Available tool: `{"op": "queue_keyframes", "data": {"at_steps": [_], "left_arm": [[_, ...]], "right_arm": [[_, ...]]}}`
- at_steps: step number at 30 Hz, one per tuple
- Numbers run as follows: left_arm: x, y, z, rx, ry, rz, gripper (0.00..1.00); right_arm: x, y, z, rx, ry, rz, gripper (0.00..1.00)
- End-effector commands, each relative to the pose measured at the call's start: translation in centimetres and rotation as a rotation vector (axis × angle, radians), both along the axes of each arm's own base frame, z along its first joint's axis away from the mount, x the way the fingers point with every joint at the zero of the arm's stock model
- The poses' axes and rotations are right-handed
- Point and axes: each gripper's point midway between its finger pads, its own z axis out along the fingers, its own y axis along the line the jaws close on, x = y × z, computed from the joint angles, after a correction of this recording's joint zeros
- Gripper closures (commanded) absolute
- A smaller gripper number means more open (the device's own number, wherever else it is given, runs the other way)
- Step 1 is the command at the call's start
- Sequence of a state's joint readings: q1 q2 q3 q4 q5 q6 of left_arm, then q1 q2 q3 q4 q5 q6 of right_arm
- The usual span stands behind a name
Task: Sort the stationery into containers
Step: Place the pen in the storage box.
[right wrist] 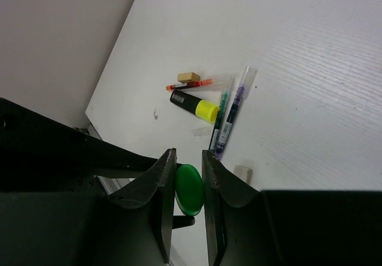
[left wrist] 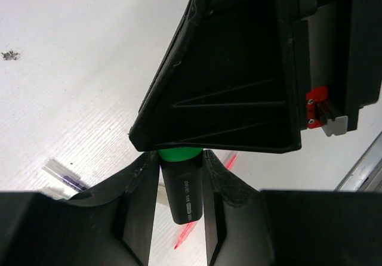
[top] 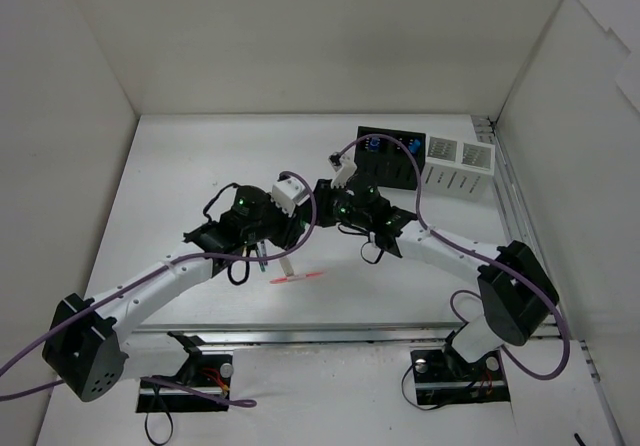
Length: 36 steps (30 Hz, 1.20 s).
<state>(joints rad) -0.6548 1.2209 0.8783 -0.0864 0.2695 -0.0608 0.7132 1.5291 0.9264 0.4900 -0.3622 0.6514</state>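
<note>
Two arms, the left arm point(top: 170, 276) and right arm point(top: 450, 251), meet over the table point(top: 200, 166) just behind the thin red pen point(top: 298, 278) in the top view. The black box point(top: 388, 158) and white perforated boxes point(top: 458, 168) sit well behind that pen, off to the right.

Left wrist cam: the left gripper point(left wrist: 181, 164) is pinched narrow on the green highlighter point(left wrist: 184, 197), gripping its black end, up above the red pen.

Right wrist cam: the right gripper point(right wrist: 188, 161) is clamped snug on the highlighter's green end. The yellow highlighter point(right wrist: 194, 105) lies just beside the red pen, with the pale eraser point(right wrist: 188, 76) on the pen's other side and two dark pens point(right wrist: 230, 108) near it.
</note>
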Motion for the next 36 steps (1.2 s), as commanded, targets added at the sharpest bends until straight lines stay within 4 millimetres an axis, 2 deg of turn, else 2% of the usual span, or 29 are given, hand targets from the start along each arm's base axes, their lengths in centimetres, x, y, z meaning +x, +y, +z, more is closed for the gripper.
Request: {"op": "queue_keyframes", "data": {"at_steps": [1,2,5,7,8,9,10,11,12,13,14,15,16,17,18,20,21,23,24,25,26,28,31,32,34,36], "left_arm": [[2.6,-1.0,6.8,-0.120,-0.175,0.046,0.91],[2.7,-1.0,7.1,-0.127,-0.181,0.057,0.88],[2.9,-0.8,7.7,-0.132,-0.186,0.076,0.23],[2.7,-0.5,8.0,-0.137,-0.184,0.083,0.01],[2.8,-0.4,8.3,-0.142,-0.185,0.099,0.00],[2.7,0.3,8.1,-0.134,-0.171,0.117,0.01],[2.4,0.6,7.7,-0.131,-0.141,0.136,0.00],[2.9,2.0,7.4,-0.122,-0.131,0.191,0.01],[2.8,2.8,7.7,-0.130,-0.127,0.223,0.01],[2.7,3.9,7.1,-0.120,-0.098,0.263,0.01],[2.7,4.9,6.5,-0.130,-0.065,0.322,0.01],[3.0,6.8,6.7,-0.148,-0.055,0.395,0.01],[2.9,8.1,6.0,-0.146,-0.018,0.450,0.01],[2.8,9.3,4.9,-0.162,0.028,0.525,0.01],[3.1,11.4,4.7,-0.179,0.036,0.598,0.01],[2.6,13.2,2.3,-0.200,0.113,0.677,0.01],[2.7,14.8,1.9,-0.218,0.124,0.732,0.01],[2.2,15.7,0.0,-0.235,0.193,0.773,0.01],[2.3,16.7,-0.9,-0.240,0.230,0.815,0.01],[2.3,17.0,-1.5,-0.245,0.259,0.828,0.01],[2.4,17.0,-2.4,-0.243,0.304,0.831,0.01],[2.5,17.4,-3.0,-0.253,0.352,0.843,0.00],[2.6,17.4,-3.7,-0.254,0.385,0.846,0.01],[2.6,17.4,-3.9,-0.255,0.388,0.843,0.01],[2.7,17.4,-4.1,-0.254,0.393,0.839,0.01],[2.6,17.4,-4.4,-0.245,0.404,0.838,0.01]], "right_arm": [[1.6,-0.4,6.6,0.095,-0.145,-0.060,1.00],[1.8,-0.7,6.7,0.086,-0.150,-0.072,1.00],[3.8,-2.3,7.8,0.062,-0.202,-0.145,1.00],[5.5,-3.7,8.4,0.020,-0.235,-0.204,1.00],[7.1,-5.4,8.5,-0.008,-0.253,-0.278,1.00],[8.2,-6.4,9.6,-0.034,-0.298,-0.313,1.00],[9.3,-8.0,9.7,-0.073,-0.308,-0.362,1.00],[10.9,-10.0,11.0,-0.119,-0.360,-0.433,1.00],[11.5,-11.0,11.6,-0.145,-0.380,-0.466,1.00],[12.4,-12.8,11.6,-0.190,-0.384,-0.519,1.00],[13.8,-15.6,12.2,-0.226,-0.399,-0.607,1.00],[14.7,-17.1,13.5,-0.264,-0.446,-0.644,1.00],[15.7,-19.6,13.9,-0.299,-0.453,-0.711,1.00],[16.7,-21.8,15.2,-0.336,-0.485,-0.781,1.00],[17.4,-23.1,15.2,-0.364,-0.490,-0.818,1.00],[18.8,-26.6,16.5,-0.397,-0.508,-0.917,1.00],[19.7,-27.2,16.1,-0.410,-0.503,-0.931,1.00],[21.1,-29.1,16.6,-0.429,-0.519,-0.967,1.00],[22.2,-29.2,15.3,-0.452,-0.501,-0.963,1.00],[22.9,-30.1,15.1,-0.462,-0.500,-0.978,1.00],[23.9,-30.3,14.5,-0.477,-0.496,-0.980,1.00],[24.9,-31.1,13.7,-0.484,-0.482,-0.996,1.00],[26.1,-31.3,12.0,-0.478,-0.463,-1.001,1.00],[26.4,-31.2,10.6,-0.490,-0.443,-0.995,1.00],[26.6,-31.5,9.1,-0.505,-0.415,-1.006,0.97],[26.8,-31.5,7.8,-0.521,-0.393,-1.006,0.87]]}}
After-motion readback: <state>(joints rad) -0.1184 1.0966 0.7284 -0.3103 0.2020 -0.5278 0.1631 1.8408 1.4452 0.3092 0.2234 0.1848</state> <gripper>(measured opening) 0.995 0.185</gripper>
